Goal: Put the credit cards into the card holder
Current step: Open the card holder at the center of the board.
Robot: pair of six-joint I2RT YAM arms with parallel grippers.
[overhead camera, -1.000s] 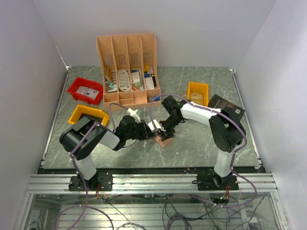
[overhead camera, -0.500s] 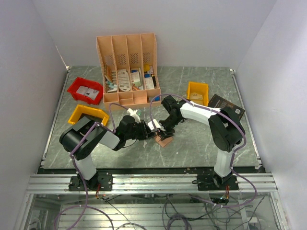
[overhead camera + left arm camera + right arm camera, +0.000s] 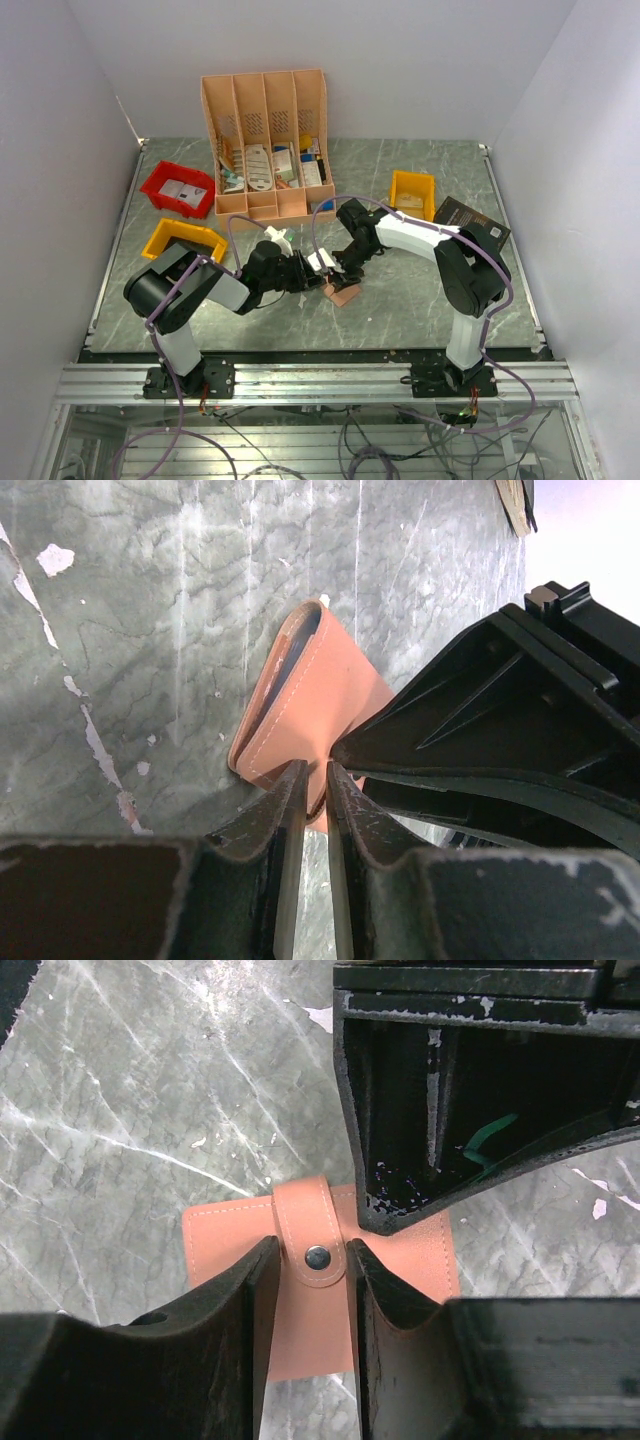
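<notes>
Card holder (image 3: 320, 700): judged light, soft, snapped shut.
Left fingers (image 3: 285, 820): closed narrowly on its edge.
Right fingers (image 3: 245, 1310): narrow astride snap strap (image 3: 312, 1225); grip unclear.
Hold: strap tip.

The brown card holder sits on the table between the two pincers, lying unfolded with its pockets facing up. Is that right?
No. The card holder does sit on the table between the left pincer and the right pincer, but it is folded shut, snap strap across its front, as the right wrist view shows.

The card holder (image 3: 410, 1270) looked like matt tan leather with a shiny metal snap (image 3: 318, 1256); the table (image 3: 120, 1090) resembled veined stone.
</notes>
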